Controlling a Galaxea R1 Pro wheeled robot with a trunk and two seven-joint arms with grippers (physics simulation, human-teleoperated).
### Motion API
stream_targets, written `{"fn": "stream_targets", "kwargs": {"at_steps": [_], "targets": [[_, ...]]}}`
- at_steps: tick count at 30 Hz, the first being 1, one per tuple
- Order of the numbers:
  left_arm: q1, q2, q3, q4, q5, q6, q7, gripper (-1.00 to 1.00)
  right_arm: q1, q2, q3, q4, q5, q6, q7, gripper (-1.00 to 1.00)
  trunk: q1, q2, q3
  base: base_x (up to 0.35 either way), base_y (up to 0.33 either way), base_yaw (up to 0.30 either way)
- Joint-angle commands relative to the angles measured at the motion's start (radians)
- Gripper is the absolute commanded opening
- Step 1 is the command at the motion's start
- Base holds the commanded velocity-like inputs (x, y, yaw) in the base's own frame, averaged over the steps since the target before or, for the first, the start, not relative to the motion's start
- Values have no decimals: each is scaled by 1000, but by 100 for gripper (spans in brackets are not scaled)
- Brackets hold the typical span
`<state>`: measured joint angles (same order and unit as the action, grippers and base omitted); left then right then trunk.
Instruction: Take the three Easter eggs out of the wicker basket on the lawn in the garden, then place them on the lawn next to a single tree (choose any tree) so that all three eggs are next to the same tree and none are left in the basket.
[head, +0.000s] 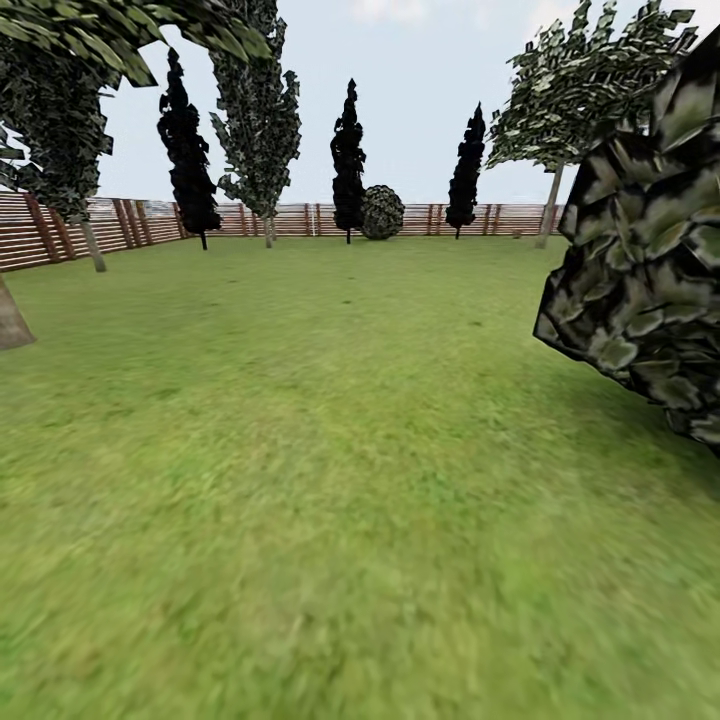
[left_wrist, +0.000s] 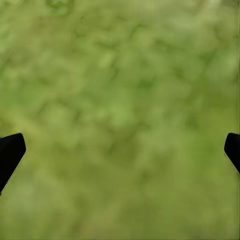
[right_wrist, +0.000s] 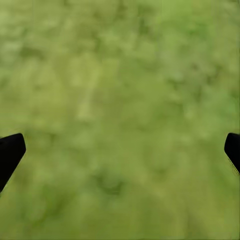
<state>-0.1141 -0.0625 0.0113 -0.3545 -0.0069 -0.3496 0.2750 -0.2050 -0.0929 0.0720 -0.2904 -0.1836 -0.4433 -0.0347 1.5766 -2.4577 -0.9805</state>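
Mottled green grass of the lawn (head: 330, 480) runs from the near foreground of the head view back to a brown slatted fence (head: 300, 218); no egg or basket lies on the stretch that can be seen, so where they are cannot be told. Under the left gripper (left_wrist: 120, 145) the grass is blurred and bare; its two black fingertips (left_wrist: 10, 152) stand at opposite edges of the left wrist view, spread wide with only grass between them. The right gripper (right_wrist: 120, 147) hangs likewise over bare grass; its fingertips (right_wrist: 10, 152) are spread far apart and pinch nothing. Farther out, a pale thick trunk base (head: 12, 320) stands on the lawn at the left edge of the head view; a thinner grey trunk (head: 93, 245) rises near the fence under a leafy crown. At the far right another tree (head: 551, 200) with a slim pale trunk and a broad green crown stands by the fence; a big dark leafy mass (head: 645, 270) crowds the right side, close to the camera. Three narrow dark cypresses (head: 348, 160) line the fence, with a round shrub (head: 382, 212) just beside the middle one; above is pale sky.
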Motion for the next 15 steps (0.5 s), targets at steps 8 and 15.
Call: {"fn": "stream_targets", "kwargs": {"at_steps": [8, 15], "targets": [[0, 0, 1, 1, -1, -3, 3, 100, -1, -1, 6, 0, -7, -3, -5, 100, 0, 0, -1, 330, 0, 0], [0, 0, 1, 1, -1, -3, 3, 100, -1, -1, 6, 1, -7, -3, -5, 100, 0, 0, -1, 332, 0, 0]]}}
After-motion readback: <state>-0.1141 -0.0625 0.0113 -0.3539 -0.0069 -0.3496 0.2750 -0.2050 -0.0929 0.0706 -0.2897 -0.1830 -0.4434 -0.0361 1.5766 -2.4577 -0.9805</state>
